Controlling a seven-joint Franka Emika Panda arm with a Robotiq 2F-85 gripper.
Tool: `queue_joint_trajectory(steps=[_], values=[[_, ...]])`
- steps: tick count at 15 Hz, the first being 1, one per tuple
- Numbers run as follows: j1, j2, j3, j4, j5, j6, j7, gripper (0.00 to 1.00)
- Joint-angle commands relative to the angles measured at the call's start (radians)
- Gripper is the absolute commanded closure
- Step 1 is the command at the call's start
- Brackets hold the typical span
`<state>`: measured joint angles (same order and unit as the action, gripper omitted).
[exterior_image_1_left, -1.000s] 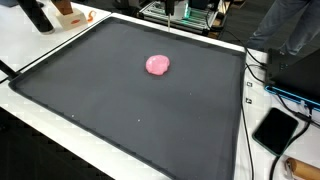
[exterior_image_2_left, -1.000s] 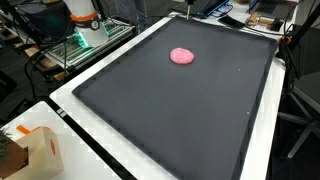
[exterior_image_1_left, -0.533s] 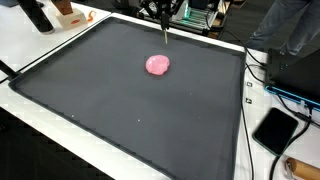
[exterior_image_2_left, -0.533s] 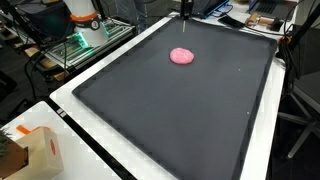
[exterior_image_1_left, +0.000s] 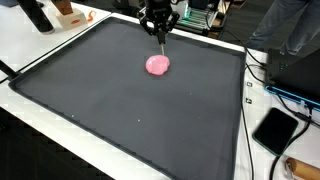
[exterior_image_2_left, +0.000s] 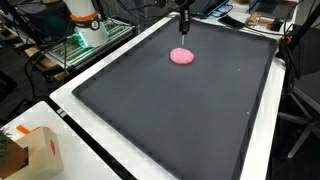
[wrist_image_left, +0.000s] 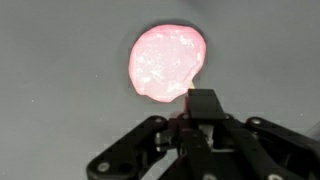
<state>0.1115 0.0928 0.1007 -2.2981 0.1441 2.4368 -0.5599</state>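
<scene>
In an exterior view, the tool (exterior_image_1_left: 160, 35) is seen hanging above the black mat (exterior_image_1_left: 100, 100), just beyond the pink lump (exterior_image_1_left: 157, 65) and apart from it. The lump lies flat on the far half of the mat, which is carried by the white bench (exterior_image_1_left: 15, 50). The step in hand is judged to be an approach to the lump, with no contact made.

In an exterior view from another corner, the tool (exterior_image_2_left: 184, 29) is shown pointing straight down, the wrist held upright over the mat (exterior_image_2_left: 170, 120), above and just behind the lump (exterior_image_2_left: 181, 56).

In the wrist view, the lump (wrist_image_left: 167, 62) is seen ahead of the tool (wrist_image_left: 203, 105), slightly off its centre line. The fingers appear closed on the tool, though the picture is soft. For contact, the tool would have to be brought over the lump and lowered.
</scene>
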Motion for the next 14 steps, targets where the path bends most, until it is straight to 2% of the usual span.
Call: queue_joint_trajectory(steps=[1, 9, 14], values=[[-0.019, 0.037, 0.007, -0.018, -0.029, 0.070, 0.013, 0.97], [-0.038, 0.099, 0.009, -0.013, -0.096, 0.111, 0.050, 0.97], [-0.045, 0.122, 0.021, -0.008, -0.081, 0.113, 0.047, 0.97]])
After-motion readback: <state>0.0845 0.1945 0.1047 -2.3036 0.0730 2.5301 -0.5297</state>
